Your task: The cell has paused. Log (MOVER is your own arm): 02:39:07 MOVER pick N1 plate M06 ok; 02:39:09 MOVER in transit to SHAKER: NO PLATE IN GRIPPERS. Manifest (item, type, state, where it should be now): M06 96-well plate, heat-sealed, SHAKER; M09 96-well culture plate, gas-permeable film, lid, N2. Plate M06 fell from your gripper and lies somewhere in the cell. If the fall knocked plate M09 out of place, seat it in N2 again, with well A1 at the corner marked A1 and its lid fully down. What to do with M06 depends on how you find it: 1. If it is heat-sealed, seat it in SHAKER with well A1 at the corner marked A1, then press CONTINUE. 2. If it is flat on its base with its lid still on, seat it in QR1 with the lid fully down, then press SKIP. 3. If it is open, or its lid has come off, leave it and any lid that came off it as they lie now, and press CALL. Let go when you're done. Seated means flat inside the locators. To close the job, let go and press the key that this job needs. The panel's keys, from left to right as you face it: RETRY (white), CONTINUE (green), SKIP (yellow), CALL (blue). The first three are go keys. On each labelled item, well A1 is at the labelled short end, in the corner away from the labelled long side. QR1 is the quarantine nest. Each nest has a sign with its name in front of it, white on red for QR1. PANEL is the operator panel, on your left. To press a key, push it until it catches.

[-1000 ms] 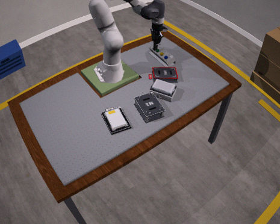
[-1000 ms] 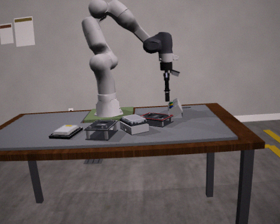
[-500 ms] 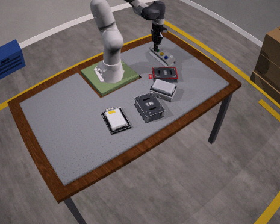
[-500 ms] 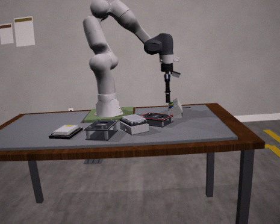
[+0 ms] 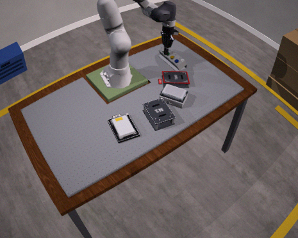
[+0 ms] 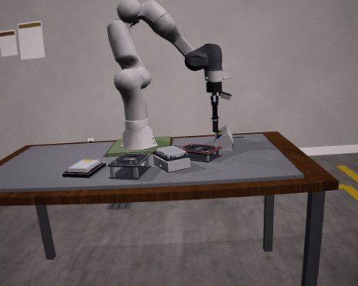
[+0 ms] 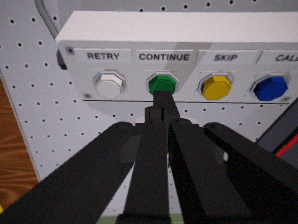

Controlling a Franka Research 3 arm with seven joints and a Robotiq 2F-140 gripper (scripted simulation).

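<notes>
Jaws together, tip at the green key [image 7: 162, 83]
Panel [image 5: 173, 59] near the bench's [image 5: 70, 153] far edge; red-rimmed nest [image 5: 175, 77] just beside it; white [image 7: 109, 85], yellow [image 7: 216, 87] and blue [image 7: 270, 88] keys flank the tip.

Keys: white [image 7: 109, 85], green [image 7: 162, 83], yellow [image 7: 216, 86], blue [image 7: 270, 88]; black pincer [image 7: 161, 102].

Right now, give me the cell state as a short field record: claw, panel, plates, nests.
claw: black claw shut, holding nothing, tips at the green CONTINUE key
panel: white operator panel; white RETRY key, yellow SKIP key, blue CALL key untouched
shaker: grey box-shaped shaker carries a plate with a silvery top
red-framed nest: no plate in it
black raised nest: no plate in it
low black nest: holds a white lidded plate with a yellow label
</notes>
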